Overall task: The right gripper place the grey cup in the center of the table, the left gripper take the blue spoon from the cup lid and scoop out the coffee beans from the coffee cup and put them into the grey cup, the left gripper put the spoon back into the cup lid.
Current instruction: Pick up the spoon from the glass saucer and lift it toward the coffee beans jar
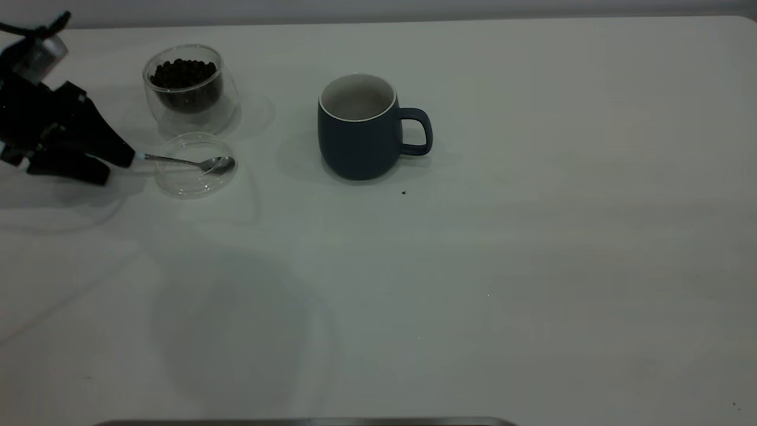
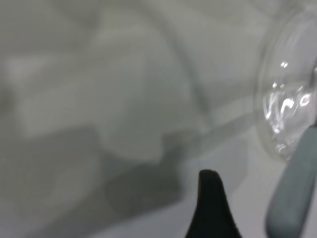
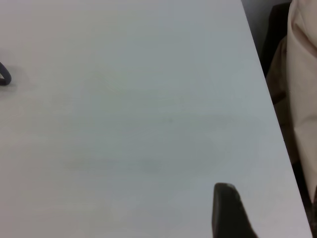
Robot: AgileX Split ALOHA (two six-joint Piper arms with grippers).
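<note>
Glass cup lid (image 1: 195, 171) carries your blue spoon (image 1: 189, 162) — left gripper (image 1: 121, 165) at its handle, grip unreadable; grey cup (image 1: 358, 127) stands mid-table (image 1: 473, 266), coffee cup (image 1: 189, 89) behind lid.

Off-white bench (image 1: 473, 284) fills the scene under dim light; beyond its far edge, a pale grey wall (image 1: 378, 9).

Bench (image 1: 473, 266) plain off-white. Grey cup (image 1: 355, 145) dark blue-grey, white inside. Coffee beans (image 1: 182, 73) dark brown-black in the clear coffee cup (image 1: 192, 115). Left gripper (image 1: 109, 163) black.
</note>
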